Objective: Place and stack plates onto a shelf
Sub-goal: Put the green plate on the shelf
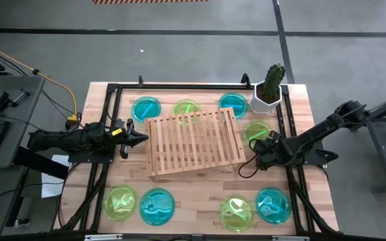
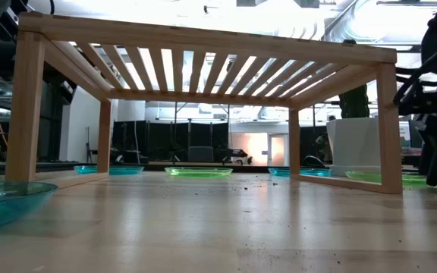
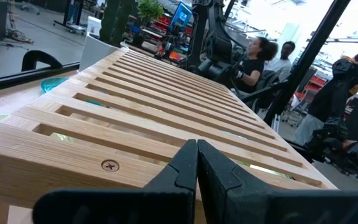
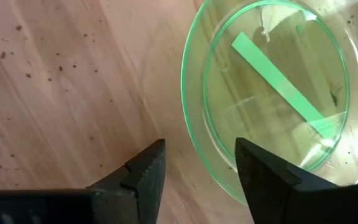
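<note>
The slatted wooden shelf (image 1: 193, 142) stands on its legs mid-table. Three plates lie on the table at its far side: cyan (image 1: 146, 108), green (image 1: 186, 107), cyan (image 1: 232, 104). Several more lie along the near edge, among them green (image 1: 120, 202) and cyan (image 1: 273, 204). Another green plate (image 1: 255, 130) lies right of the shelf. My right gripper (image 4: 201, 167) is open above this plate (image 4: 272, 93); one finger hangs over the bowl and one over bare table, with the rim (image 4: 188, 149) between them. My left gripper (image 1: 143, 138) is shut, level, at the shelf's left end (image 3: 73, 155). My left gripper points level from the table's left at the shelf's left end rail (image 3: 104, 165), with its shut fingertips (image 3: 191, 152) right at that rail. I cannot tell whether they touch it.
A potted cactus in a white pot (image 1: 269, 94) stands at the far right corner, close to the right arm. Black frame rails (image 1: 112, 100) run around the tabletop. A dark cable (image 1: 246, 171) loops below the right gripper. People (image 3: 260, 56) sit in the room beyond.
</note>
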Available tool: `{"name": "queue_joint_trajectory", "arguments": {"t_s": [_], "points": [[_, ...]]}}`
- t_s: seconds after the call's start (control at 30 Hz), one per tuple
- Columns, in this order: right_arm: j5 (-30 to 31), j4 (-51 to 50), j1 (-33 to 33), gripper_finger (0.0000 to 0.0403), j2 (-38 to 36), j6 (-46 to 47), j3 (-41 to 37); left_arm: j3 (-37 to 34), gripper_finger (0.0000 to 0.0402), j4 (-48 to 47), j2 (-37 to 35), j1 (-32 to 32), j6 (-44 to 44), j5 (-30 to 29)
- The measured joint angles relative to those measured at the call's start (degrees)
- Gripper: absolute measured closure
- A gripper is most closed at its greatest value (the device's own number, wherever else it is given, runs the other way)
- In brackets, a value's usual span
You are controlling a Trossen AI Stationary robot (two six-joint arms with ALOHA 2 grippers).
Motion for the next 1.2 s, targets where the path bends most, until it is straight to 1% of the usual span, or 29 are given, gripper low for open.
{"name": "queue_joint_trajectory", "arguments": {"t_s": [0.1, 0.17, 0.27, 0.4, 0.43, 0.57, 0.63, 0.77, 1.0, 1.2], "points": [[0.2, 0.5, 0.0, 0.0246, 1.4, 0.0, 0.1, 0.0, 0.0402, 0.0, 0.0, 0.0, 0.0, 0.0], [0.2, 0.6, 0.0, 0.0267, 2.2, 0.0, 0.2, 0.0, 0.0401, 0.0, 0.0, 0.0, 0.0, 0.0], [0.3, 0.8, 0.0, 0.0311, 2.8, 0.0, 0.2, 0.0, 0.0401, 0.0, 0.0, 0.0, 0.0, 0.0], [0.4, 0.3, 0.0, 0.0383, 2.9, 0.3, 0.1, 0.0, 0.0401, 0.0, 0.0, 0.0, 0.0, 0.0], [0.4, 0.2, 0.0, 0.0393, 2.9, 0.5, 0.0, 0.0, 0.0402, 0.0, 0.0, 0.0, 0.0, 0.0], [0.3, 0.2, 0.0, 0.0392, 2.9, 1.8, 0.0, 0.0, 0.0401, 0.0, 0.0, 0.0, 0.0, 0.0], [0.2, 0.1, 0.0, 0.0399, 2.9, 2.0, 0.2, 0.0, 0.0402, 0.0, 0.0, 0.0, 0.0, 0.0], [0.4, -1.6, 0.0, 0.0401, 2.9, 2.1, 2.2, 0.0, 0.0401, 0.0, 0.0, 0.0, 0.0, 0.0], [3.2, -7.9, 0.0, 0.0403, 2.8, 2.1, 8.6, 0.0, 0.0401, 0.0, 0.0, 0.0, 0.0, 0.0], [6.2, -13.9, 0.0, 0.0403, 2.8, 3.0, 16.4, 0.0, 0.0401, 0.0, 0.0, 0.0, 0.0, 0.0]]}}
